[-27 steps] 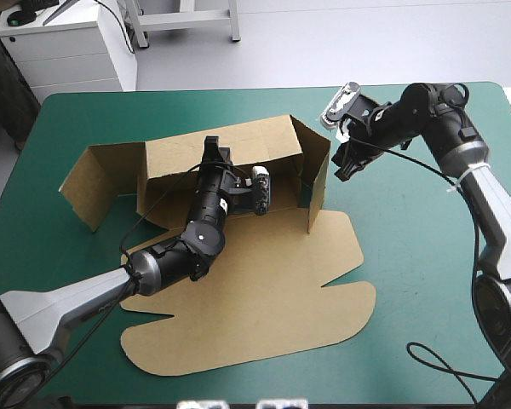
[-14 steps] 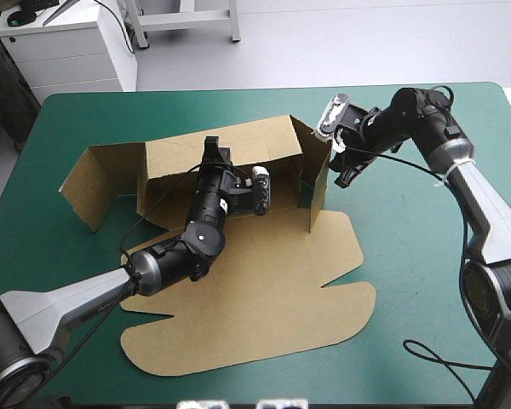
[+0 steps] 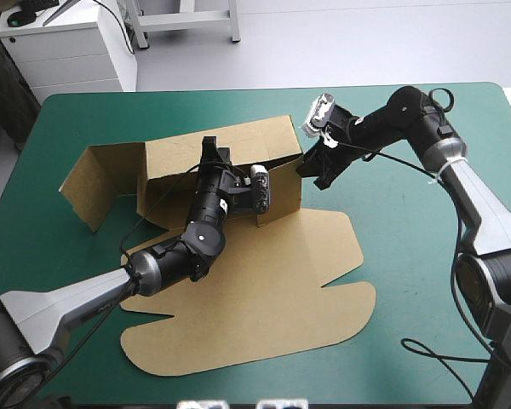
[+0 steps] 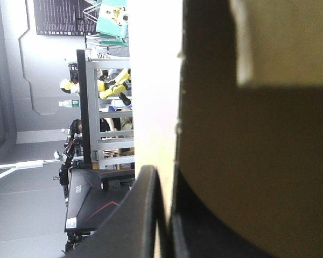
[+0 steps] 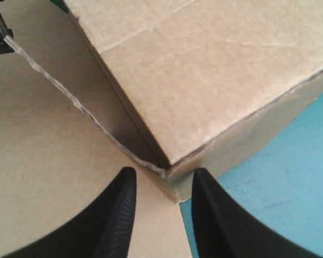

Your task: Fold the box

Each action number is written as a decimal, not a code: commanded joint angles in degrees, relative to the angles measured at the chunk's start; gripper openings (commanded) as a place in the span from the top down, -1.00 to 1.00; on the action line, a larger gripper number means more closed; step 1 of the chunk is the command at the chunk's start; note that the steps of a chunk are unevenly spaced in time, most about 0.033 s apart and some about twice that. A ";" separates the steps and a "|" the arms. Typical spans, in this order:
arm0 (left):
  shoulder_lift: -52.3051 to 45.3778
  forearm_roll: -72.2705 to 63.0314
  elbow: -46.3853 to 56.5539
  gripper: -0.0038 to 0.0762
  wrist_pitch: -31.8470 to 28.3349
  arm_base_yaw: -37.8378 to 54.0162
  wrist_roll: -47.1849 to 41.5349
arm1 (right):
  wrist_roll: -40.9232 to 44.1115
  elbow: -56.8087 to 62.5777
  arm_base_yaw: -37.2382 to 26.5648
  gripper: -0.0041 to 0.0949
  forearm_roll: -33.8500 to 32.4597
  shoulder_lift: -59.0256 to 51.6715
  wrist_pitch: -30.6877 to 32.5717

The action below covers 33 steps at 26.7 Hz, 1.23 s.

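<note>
Left end effector (image 4: pixel 163 185): all but closed and clamped on the top edge of the box's back wall. In its wrist view a thin pale edge of board runs up between the two black fingers (image 4: pixel 134 215), which leave no other gap.
Left arm (image 3: pixel 153 268): comes in from the lower left of the high frame and crosses the flat board to reach the back wall just left of centre.
Right end effector (image 5: pixel 162 177): tips apart, gripping nothing. A folded corner of the brown board sits just ahead of the gap between them. I cannot tell whether either tip touches the board.
Right arm (image 3: pixel 460 170): enters from the right of the high frame and bends at the upper right, with its end effector at the outer face of the right side panel, right of centre.
Box (image 3: pixel 238 256): brown, partly raised, in the middle of the high frame.
Back wall (image 3: pixel 247 145): upright, running across the upper centre.
Right side panel (image 3: pixel 283 189): upright and turned in toward the box's inside. It meets the back wall at a corner beside the right end effector.
Left side panel (image 3: pixel 102 181): standing and swung outward, at the left of the frame.
Lid sheet (image 3: pixel 264 315): flat on the bench, spreading from the centre to the lower centre, with rounded tabs toward the right.
Bench (image 3: pixel 409 281): its teal-green cover shows around the box on every side.
</note>
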 commanded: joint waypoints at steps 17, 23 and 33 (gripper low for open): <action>-1.27 2.86 -1.07 0.92 1.62 0.04 -6.06 | 0.53 -1.57 2.59 0.19 16.58 4.78 -15.10; -1.27 2.86 -1.33 0.92 1.72 0.04 -6.28 | 0.99 -1.57 4.43 0.43 19.05 5.90 -18.80; -1.27 2.86 -1.33 0.92 5.28 0.04 -6.28 | 3.73 -1.57 7.65 0.93 18.67 7.20 -19.03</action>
